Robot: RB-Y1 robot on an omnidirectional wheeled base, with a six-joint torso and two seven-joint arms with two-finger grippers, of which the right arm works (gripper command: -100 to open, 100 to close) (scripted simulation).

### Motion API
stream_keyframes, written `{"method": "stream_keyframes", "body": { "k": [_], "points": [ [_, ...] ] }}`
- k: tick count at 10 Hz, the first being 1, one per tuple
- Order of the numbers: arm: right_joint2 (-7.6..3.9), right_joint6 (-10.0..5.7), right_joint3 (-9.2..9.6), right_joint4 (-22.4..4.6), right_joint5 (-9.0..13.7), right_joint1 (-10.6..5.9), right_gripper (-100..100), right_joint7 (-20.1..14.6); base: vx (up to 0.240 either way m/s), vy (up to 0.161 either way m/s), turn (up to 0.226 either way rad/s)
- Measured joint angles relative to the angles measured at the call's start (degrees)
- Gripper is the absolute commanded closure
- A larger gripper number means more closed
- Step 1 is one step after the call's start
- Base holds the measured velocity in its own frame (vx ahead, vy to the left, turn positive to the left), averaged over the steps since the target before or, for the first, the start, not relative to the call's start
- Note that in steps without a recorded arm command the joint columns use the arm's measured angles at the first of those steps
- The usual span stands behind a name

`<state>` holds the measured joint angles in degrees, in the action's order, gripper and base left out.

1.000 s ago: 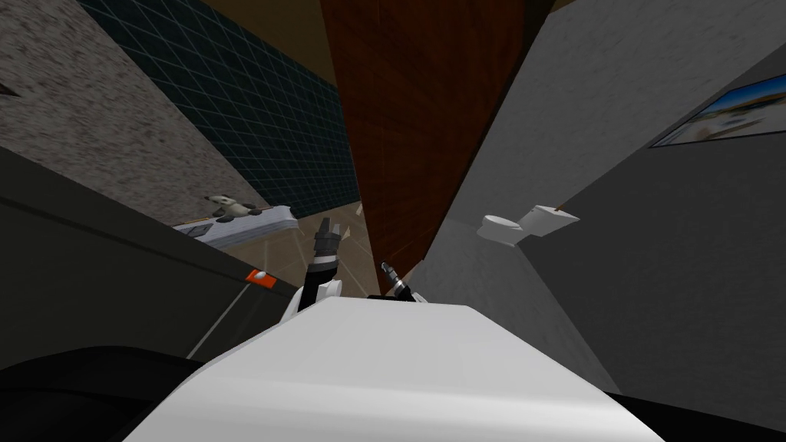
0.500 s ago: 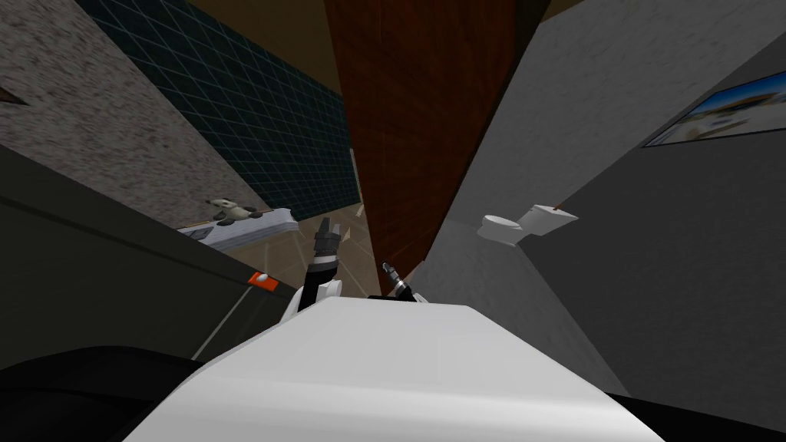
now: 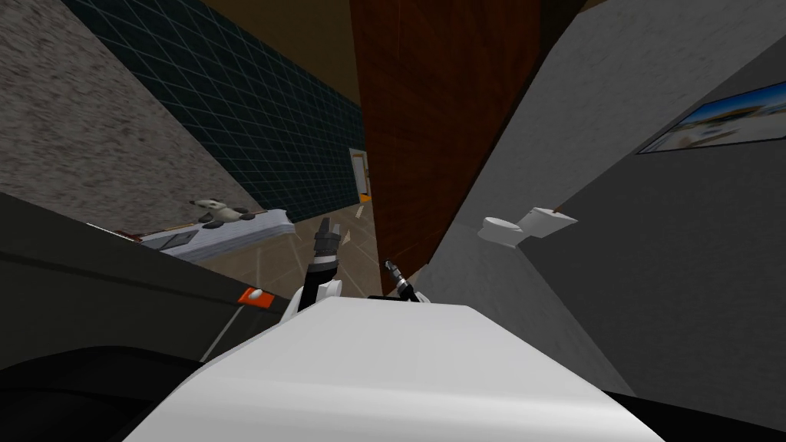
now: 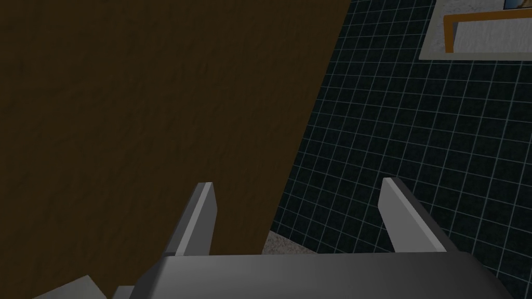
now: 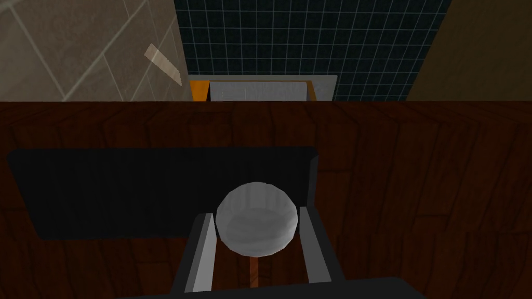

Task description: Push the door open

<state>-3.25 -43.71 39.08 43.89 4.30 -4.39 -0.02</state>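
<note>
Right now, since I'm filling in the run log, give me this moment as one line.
right gripper: shut on knob | left gripper: open, holding nothing | door: ajar, push under way

Matt, dark-grained wood on the door (image 5: 415, 155); knob (image 5: 256, 226) smooth pale grey; wall (image 5: 311, 36) tiled.

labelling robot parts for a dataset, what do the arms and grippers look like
The left gripper and the right gripper each have two thin, flat, light grey blade fingers on a dark grey box body. In the head view the left arm is black with a grey-banded wrist and a white shell at its base.
</note>
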Motion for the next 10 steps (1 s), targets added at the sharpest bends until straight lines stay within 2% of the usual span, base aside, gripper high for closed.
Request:
{"method": "stream_keyframes", "body": {
  "k": [1,2,3,4,5,7,10],
  "points": [
    [0.20,-0.39,-0.91,-0.88,0.13,-0.50,100,0.14,0.089,0.106,-0.031],
    [-0.28,-0.06,-1.27,0.15,0.16,-0.18,100,0.16,0.100,0.109,-0.078],
    [-0.25,0.14,-2.10,0.30,0.27,-0.09,100,0.47,0.121,0.097,-0.115],
    [0.07,-0.68,-3.19,-1.50,0.51,-0.80,100,0.76,0.078,0.051,-0.024],
    [-0.36,-0.54,-3.63,-0.96,0.60,-0.45,-100,0.89,-0.121,-0.032,-0.049],
    [-0.56,-0.21,-3.46,-0.45,0.78,-0.32,-100,0.69,-0.212,-0.095,-0.041],
    [-0.12,0.37,-3.13,0.54,1.05,0.07,-100,0.40,-0.230,-0.076,-0.038]
  ]
}}
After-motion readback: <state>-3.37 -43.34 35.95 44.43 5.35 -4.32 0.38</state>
